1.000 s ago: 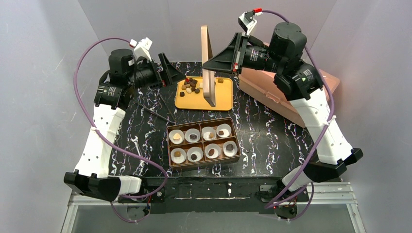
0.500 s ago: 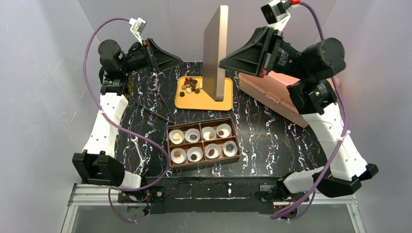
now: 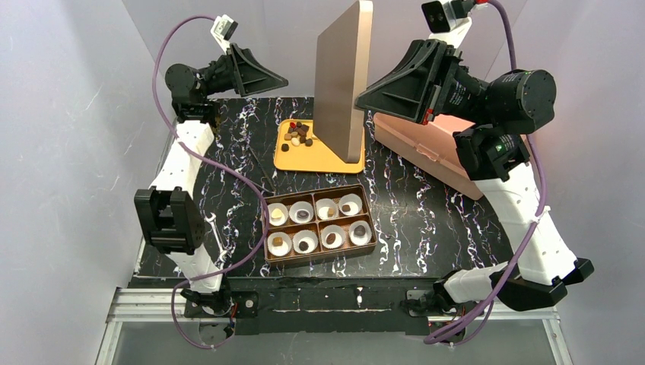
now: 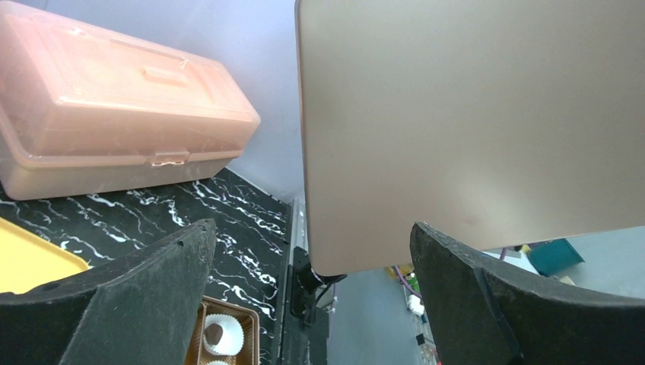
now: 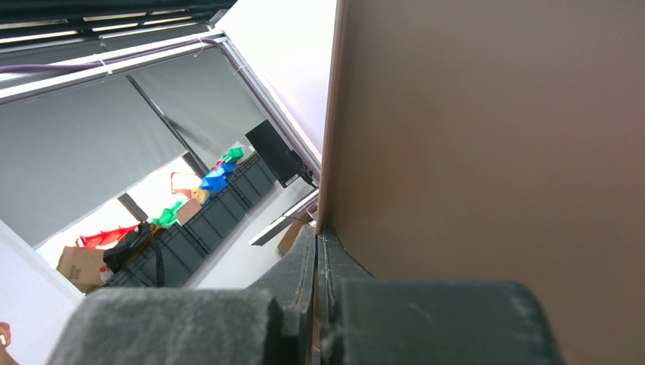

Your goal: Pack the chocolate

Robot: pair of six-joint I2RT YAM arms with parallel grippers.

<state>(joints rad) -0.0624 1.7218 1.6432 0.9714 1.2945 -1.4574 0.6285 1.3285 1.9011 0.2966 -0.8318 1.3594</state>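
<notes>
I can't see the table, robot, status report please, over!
Left gripper open, empty. Right gripper shut on lid, upright. Chocolate in box cups, more on tray. Nothing blocking box.

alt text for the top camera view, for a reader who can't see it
The right pincer holds a tan panel upright over a yellow tray of loose chocolate; the left pincer hangs open to its left. Nearer, a brown box holds paper cups with pieces in them.
</notes>
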